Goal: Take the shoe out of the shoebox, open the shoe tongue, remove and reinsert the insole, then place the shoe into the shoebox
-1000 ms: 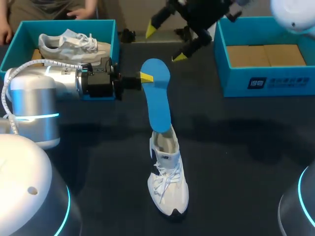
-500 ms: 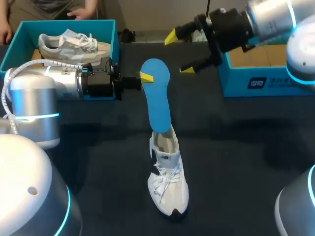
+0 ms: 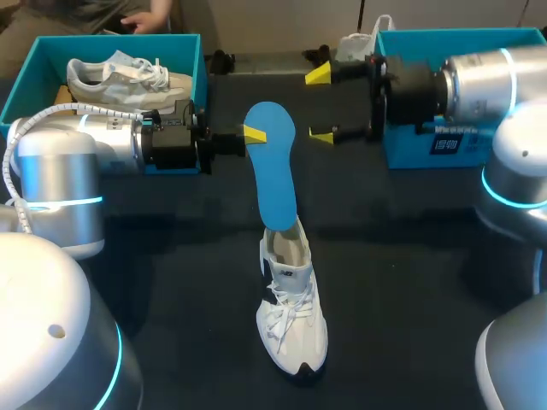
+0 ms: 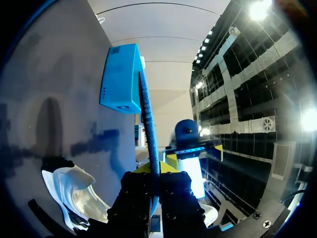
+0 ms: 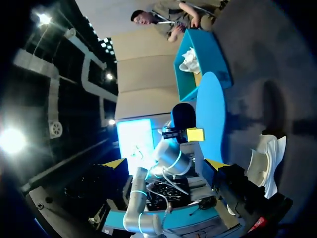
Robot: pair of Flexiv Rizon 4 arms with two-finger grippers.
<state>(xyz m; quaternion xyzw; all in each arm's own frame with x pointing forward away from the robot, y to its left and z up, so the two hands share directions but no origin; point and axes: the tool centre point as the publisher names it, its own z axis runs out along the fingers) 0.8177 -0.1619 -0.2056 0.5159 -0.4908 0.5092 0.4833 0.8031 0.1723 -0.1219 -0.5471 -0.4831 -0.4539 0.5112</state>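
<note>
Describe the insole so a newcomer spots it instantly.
On the dark table, find the white shoe lying between the two blue boxes. The insole rises from its opening, top end pinched by the left gripper. It is the only flat, rounded blue strip; the boxes are square-walled.

A dark, matte black worktop (image 3: 410,282) fills nearly the whole head view, running from the lower edge of the frame up to its far edge near the top centre. The surface is plain and even (perhaps cloth or felt, though no weave can be made out). Light falls softly from above, and broad, blurred shadows lie across the middle band of the frame. Both wrist views show the same surface with soft dark patches of shadow.
</note>
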